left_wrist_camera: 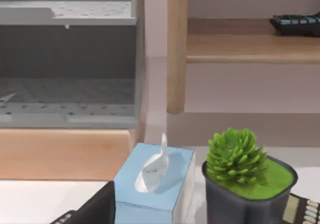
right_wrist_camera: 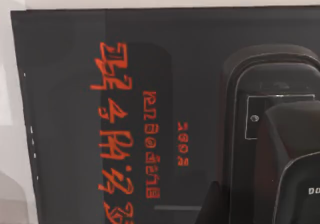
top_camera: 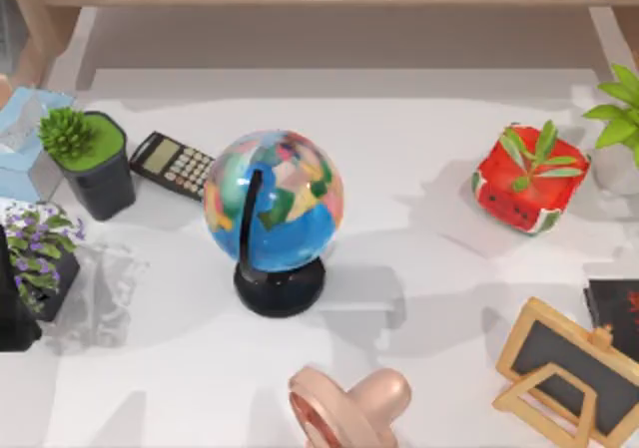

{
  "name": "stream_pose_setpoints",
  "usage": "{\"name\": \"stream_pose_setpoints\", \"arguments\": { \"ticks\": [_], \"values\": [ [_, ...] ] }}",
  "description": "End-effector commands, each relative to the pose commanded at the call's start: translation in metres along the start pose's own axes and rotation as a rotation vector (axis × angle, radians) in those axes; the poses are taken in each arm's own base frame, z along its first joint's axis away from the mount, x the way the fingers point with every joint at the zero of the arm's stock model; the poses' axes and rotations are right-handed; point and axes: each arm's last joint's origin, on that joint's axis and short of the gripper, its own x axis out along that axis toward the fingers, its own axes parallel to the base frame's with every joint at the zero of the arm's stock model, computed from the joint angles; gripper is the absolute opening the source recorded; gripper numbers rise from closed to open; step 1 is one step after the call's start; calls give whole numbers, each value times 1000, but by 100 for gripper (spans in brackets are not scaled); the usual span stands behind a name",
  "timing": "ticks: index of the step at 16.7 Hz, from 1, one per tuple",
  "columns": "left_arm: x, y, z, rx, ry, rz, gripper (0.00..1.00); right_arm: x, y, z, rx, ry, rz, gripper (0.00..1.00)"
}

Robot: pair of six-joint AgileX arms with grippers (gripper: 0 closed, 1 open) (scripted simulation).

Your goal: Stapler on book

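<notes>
- Left gripper [left_wrist_camera: 87, 211]: only a dark edge seen by the blue tissue box [left_wrist_camera: 152, 184], at the table's far left; fingers – can't tell.
- Globe [top_camera: 275, 204]: glossy sphere on round black base, mid-table.
- Book [right_wrist_camera: 125, 109]: flat matte-black slab w/ red glyphs, far right edge, beside the wood-framed chalkboard [top_camera: 574, 368].
- Stapler [right_wrist_camera: 272, 134]: black, rounded, lying on the book.
- Right gripper: fingers – can't tell.

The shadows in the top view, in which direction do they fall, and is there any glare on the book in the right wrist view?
Top view: the globe and the red planter cast soft grey shadows on the white table, the globe's to the right, the planter's to the left. Right wrist view: the book looks matt, without bright glare; a dark shape lies over its cover.
</notes>
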Motion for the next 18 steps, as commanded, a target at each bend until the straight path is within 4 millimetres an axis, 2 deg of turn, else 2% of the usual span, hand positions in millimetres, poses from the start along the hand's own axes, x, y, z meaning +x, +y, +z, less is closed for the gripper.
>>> {"name": "stream_pose_setpoints", "arguments": {
  "ticks": [3,9,15,18],
  "values": [
    [0,0,0,0,0,0,100,5,1,-6,3,13,-8,0],
    [0,0,0,0,0,0,100,7,0,-6,8,20,-7,0],
    [0,0,0,0,0,0,100,34,1,-7,3,11,-8,0],
    [0,0,0,0,0,0,100,35,1,-7,3,13,-8,0]
  ]
}}
